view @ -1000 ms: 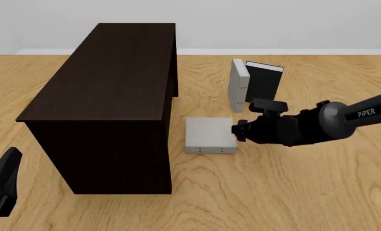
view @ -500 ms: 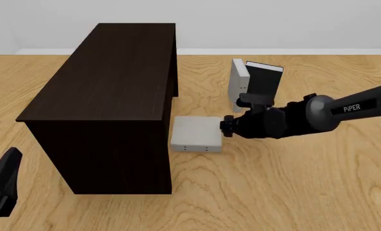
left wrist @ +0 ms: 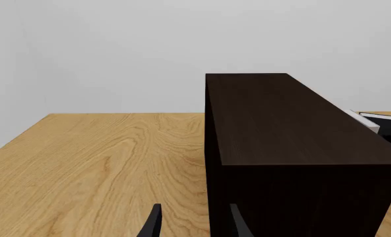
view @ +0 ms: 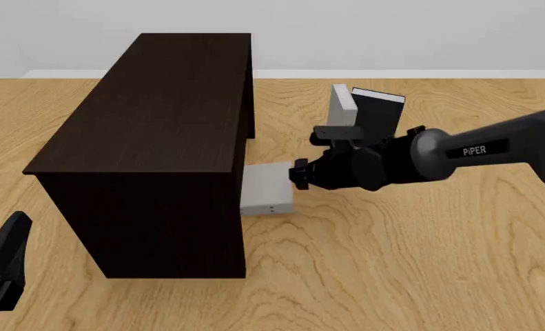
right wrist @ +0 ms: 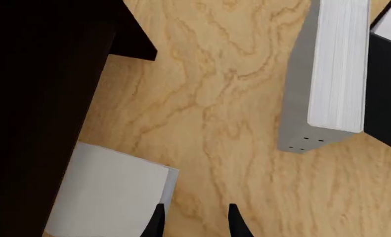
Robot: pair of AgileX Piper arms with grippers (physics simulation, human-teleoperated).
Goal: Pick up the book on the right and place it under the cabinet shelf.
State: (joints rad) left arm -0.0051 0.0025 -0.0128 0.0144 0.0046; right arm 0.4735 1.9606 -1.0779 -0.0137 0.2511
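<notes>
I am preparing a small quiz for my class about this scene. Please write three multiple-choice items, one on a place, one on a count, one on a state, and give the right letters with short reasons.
1. Where does the flat light grey book lie?
A. on top of the cabinet
B. on the table, partly under the cabinet's right side
C. leaning on the black book

2. How many books are visible in the front view?
A. two
B. three
C. four

3. What is the left gripper doing?
A. holding a book
B. pushing the cabinet
C. holding nothing, away from the books

Answers:
1 B: its left part is hidden under the cabinet edge.
2 B: the flat one, an upright grey book and a black book.
3 C: it is at the near left corner, its fingers bare.
</notes>
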